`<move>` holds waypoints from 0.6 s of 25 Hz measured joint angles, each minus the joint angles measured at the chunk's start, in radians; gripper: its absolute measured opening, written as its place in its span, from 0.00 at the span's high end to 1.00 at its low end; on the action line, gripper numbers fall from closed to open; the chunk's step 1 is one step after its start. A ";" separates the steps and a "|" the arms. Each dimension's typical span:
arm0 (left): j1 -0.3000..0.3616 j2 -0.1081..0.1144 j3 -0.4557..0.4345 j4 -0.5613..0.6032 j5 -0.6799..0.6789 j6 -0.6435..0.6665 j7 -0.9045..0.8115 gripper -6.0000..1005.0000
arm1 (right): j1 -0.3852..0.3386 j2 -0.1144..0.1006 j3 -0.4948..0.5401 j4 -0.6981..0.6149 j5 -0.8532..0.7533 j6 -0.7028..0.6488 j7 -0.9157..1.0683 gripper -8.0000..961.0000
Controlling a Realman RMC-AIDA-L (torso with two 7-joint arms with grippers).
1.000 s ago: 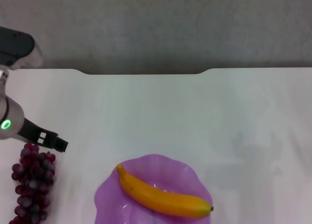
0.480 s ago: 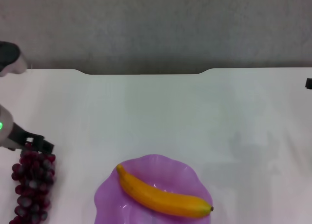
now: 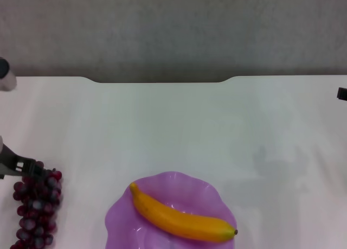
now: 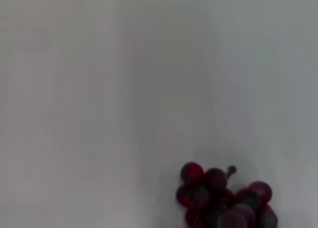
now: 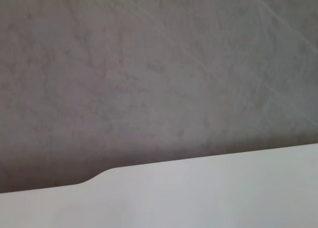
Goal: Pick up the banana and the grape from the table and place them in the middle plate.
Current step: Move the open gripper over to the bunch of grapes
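- No writing or labels show.
- One banana (image 3: pixel 181 217) lies in the one purple plate (image 3: pixel 187 185), well to the right of the left tool (image 3: pixel 21 167).
- One grape bunch (image 3: pixel 36 203) sits on the counter (image 3: pixel 179 124), its top at the left tool's tip.
- Whether that tool is apart or together, I cannot tell.

1. The plate (image 3: pixel 116 219) sits on the surface (image 3: pixel 179 124) at the near edge, about midway across.
2. The banana (image 3: pixel 179 216) lies in the plate, slanting from its far left to its near right.
3. The grapes (image 3: pixel 35 208) lie on the surface well left of the plate, in the near left corner.
4. The left claw (image 3: pixel 21 166) is at the far end of the grapes.
5. The right claw (image 3: pixel 342 93) is at the far right edge.
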 joint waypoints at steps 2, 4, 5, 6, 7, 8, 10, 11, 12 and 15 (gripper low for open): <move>-0.004 -0.005 0.003 0.009 -0.001 -0.002 0.010 0.16 | 0.000 0.000 0.000 0.000 0.000 0.001 0.000 0.09; -0.005 -0.012 0.003 0.013 -0.001 -0.003 0.023 0.16 | 0.000 0.000 0.000 0.000 0.000 0.002 0.000 0.09; -0.007 -0.016 0.001 0.015 -0.002 -0.003 0.031 0.16 | 0.000 0.000 0.000 0.000 0.000 0.003 0.000 0.09; -0.009 -0.022 -0.002 0.017 -0.002 -0.004 0.041 0.16 | 0.000 0.000 0.000 0.000 0.000 0.003 -0.001 0.09; -0.014 -0.028 -0.005 0.019 -0.002 -0.004 0.051 0.16 | 0.000 0.000 0.000 0.000 0.000 0.007 -0.001 0.09; -0.014 -0.028 -0.005 0.019 -0.002 -0.004 0.051 0.16 | 0.000 0.000 0.000 0.000 0.000 0.007 -0.001 0.09; -0.015 -0.029 -0.006 0.020 -0.002 -0.004 0.054 0.16 | 0.002 0.000 0.000 0.000 0.000 0.011 -0.001 0.09; -0.017 -0.030 -0.003 0.024 -0.002 0.000 0.055 0.16 | 0.003 -0.001 0.000 0.000 0.000 0.012 -0.001 0.09; -0.018 -0.030 -0.002 0.027 -0.002 0.001 0.055 0.16 | 0.003 -0.001 0.000 0.000 0.000 0.012 -0.001 0.09; -0.029 -0.031 -0.001 0.060 -0.002 0.012 0.055 0.16 | 0.003 -0.001 0.000 0.000 0.000 0.012 -0.001 0.09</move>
